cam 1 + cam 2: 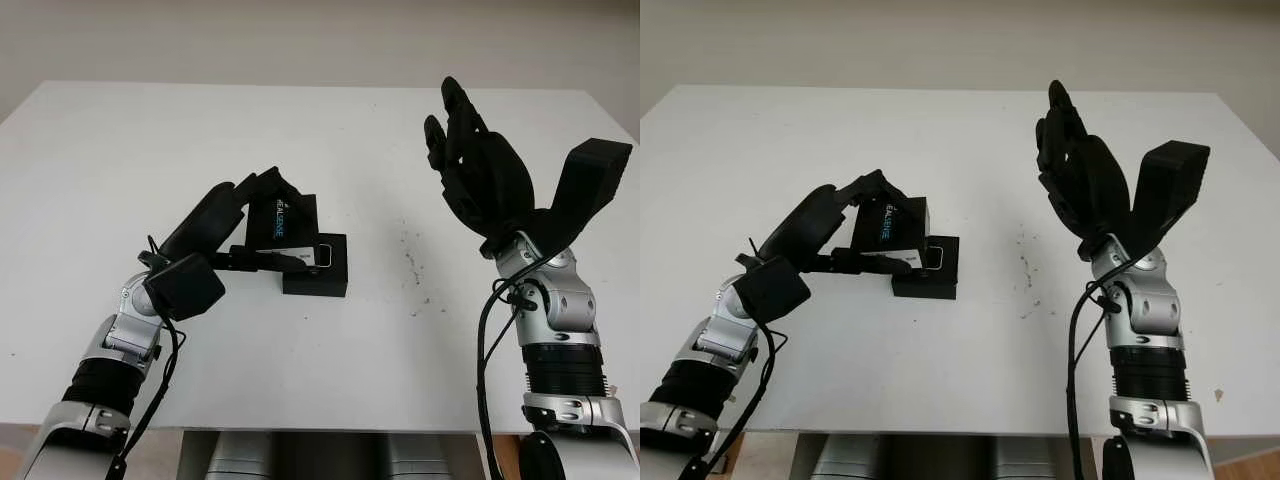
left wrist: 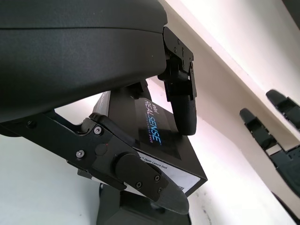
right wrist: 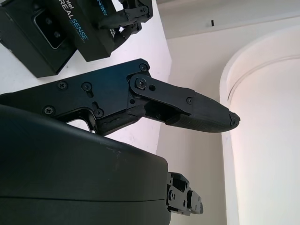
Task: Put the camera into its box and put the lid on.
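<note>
The black lid (image 1: 283,221), printed with REALSENSE lettering, is sitting tilted, held up at an angle over the box's left part. The black box (image 1: 318,268) is lying on the white worktop near its middle, with something silvery showing inside.

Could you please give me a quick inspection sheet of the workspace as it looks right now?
Surface: white table, small dark specks right of centre.
Job's things: black box on the table; RealSense lid tilted over it, not seated. Camera: cannot tell.
Clutter: nothing seen.
Hands: left hand grips the lid; right hand open, raised above the table's right side.
Cables: black cables along both forearms.
Surroundings: pale wall behind the table.
</note>
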